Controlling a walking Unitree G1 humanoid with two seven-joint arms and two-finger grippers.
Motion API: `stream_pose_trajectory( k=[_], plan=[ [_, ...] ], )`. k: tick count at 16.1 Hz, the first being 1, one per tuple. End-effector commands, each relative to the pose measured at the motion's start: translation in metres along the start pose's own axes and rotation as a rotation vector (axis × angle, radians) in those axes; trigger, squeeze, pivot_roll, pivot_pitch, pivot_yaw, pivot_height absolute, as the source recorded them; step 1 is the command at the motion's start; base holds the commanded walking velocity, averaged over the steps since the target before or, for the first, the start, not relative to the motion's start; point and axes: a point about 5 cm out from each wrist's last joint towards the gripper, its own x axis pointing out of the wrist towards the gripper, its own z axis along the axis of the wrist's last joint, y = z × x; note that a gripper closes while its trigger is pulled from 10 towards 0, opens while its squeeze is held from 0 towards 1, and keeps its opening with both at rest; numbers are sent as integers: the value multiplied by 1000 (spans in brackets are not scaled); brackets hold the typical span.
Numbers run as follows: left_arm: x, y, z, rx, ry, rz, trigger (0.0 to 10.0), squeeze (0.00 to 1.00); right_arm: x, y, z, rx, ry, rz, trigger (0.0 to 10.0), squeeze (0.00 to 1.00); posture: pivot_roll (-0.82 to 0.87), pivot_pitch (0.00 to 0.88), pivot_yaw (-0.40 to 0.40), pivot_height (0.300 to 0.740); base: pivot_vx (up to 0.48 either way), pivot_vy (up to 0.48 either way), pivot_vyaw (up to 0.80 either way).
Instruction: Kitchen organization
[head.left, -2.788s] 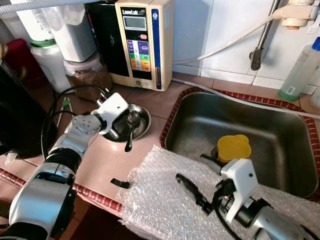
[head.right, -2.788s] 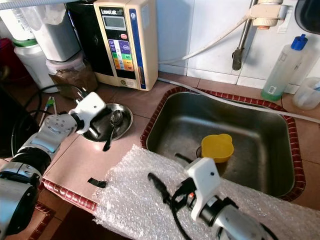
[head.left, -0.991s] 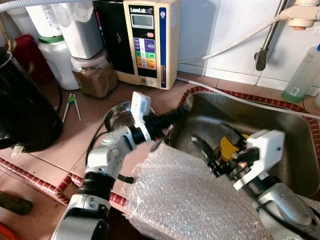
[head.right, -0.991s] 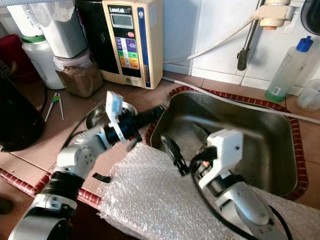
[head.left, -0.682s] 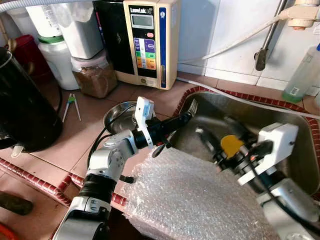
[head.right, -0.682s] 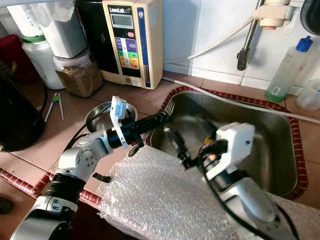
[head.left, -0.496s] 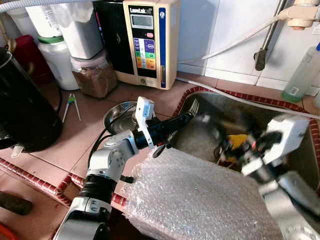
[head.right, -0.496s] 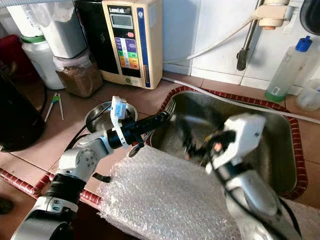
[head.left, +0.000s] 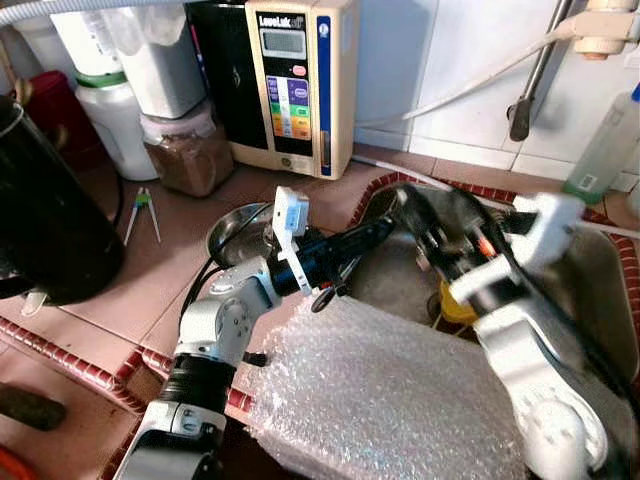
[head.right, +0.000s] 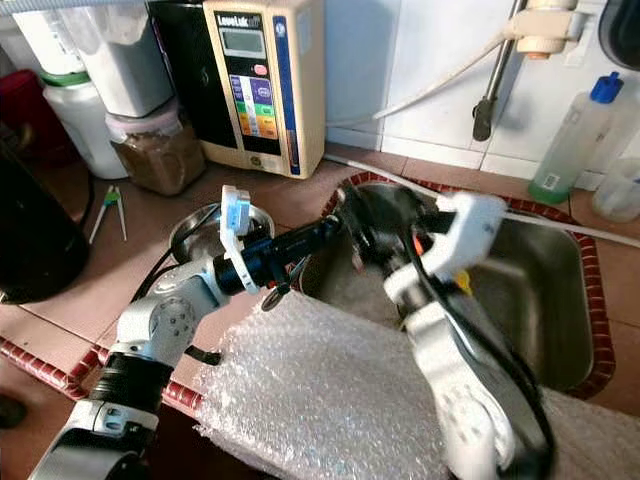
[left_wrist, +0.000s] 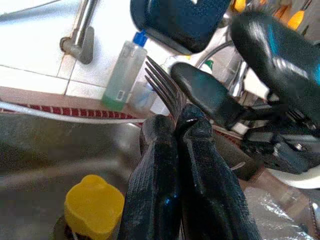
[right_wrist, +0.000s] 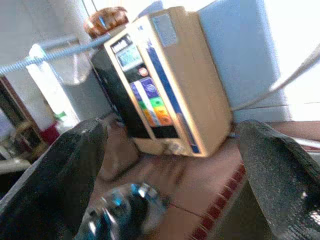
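Left gripper (left_wrist: 175, 125), jaws pressed together on a fork (left_wrist: 165, 90), tines projecting beyond the tips. It reaches over the near-left rim of the sink (head.right: 560, 330), above the basin. Right gripper (head.right: 365, 215), blurred in the head views; in its wrist view the jaws stand wide apart, holding nothing, facing the beige water unit (right_wrist: 165, 80). The two grippers are close together over the sink's left end. A yellow cup (left_wrist: 92, 207) sits on the sink floor, largely hidden behind the right arm in the head views. Steel bowl (head.left: 235, 230) on the tabletop (head.left: 150, 270), just left of the sink. Bubble wrap (head.left: 380, 400) covers the near edge, cut off below.
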Motion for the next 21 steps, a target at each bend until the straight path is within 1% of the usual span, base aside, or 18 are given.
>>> stream_pose_trajectory(
  k=[1, 3, 4, 6, 8, 11, 12, 13, 14, 18, 20, 21],
  plan=[
    [-1, -3, 2, 10, 3, -10, 0, 0, 4, 1, -3, 36, 2, 2, 10000, 0, -102, 51, 70, 740, 0, 0, 0],
    [1, -4, 3, 11, -3, -11, 0, 0, 11, 3, -7, 113, 9, 3, 10000, 0, -100, 53, 68, 740, 0, 0, 0],
    [1, -5, 2, 9, -2, -13, 0, 0, 14, 5, -12, 148, 23, 0, 6980, 0, -98, 57, 65, 740, 0, 0, 0],
    [0, -5, 2, 7, 0, -16, 0, 0, 14, 4, -16, 174, 32, -19, 0, 0, -101, 60, 64, 740, 0, 0, 0],
    [1, -6, 1, 6, 2, -17, 0, 0, 15, 2, -18, 221, 29, -51, 0, 0, -101, 60, 64, 740, 0, 0, 0],
    [3, -8, -1, 2, 6, -27, 0, 0, 16, 1, -20, 275, 37, -55, 0, 0, -101, 60, 64, 740, 0, 0, 0],
    [3, -8, -1, 2, 8, -30, 0, 0, 17, 2, -20, 313, 38, -56, 0, 0, -101, 60, 64, 740, 0, 0, 0],
    [3, -8, -1, 5, 8, -30, 0, 0, 18, 4, -21, 377, 48, -49, 0, 0, -110, 64, 62, 740, 0, 0, 0],
    [3, -8, -1, 6, 8, -28, 0, 0, 17, 5, -22, 401, 65, -35, 0, 0, -109, 64, 63, 740, 0, 0, 0],
    [4, -8, -2, 9, 13, -32, 0, 0, 13, 6, -23, 420, 116, -24, 0, 0, -115, 65, 64, 740, 0, 0, 0],
    [5, -9, -2, 12, 16, -39, 0, 0, 11, 0, -27, 414, 182, -52, 0, 0, -117, 65, 64, 740, 0, 0, 0],
    [5, -10, -2, 13, 16, -42, 0, 0, 10, -2, -29, 417, 195, -67, 0, 0, -117, 65, 64, 740, 0, 0, 0]
  ],
)
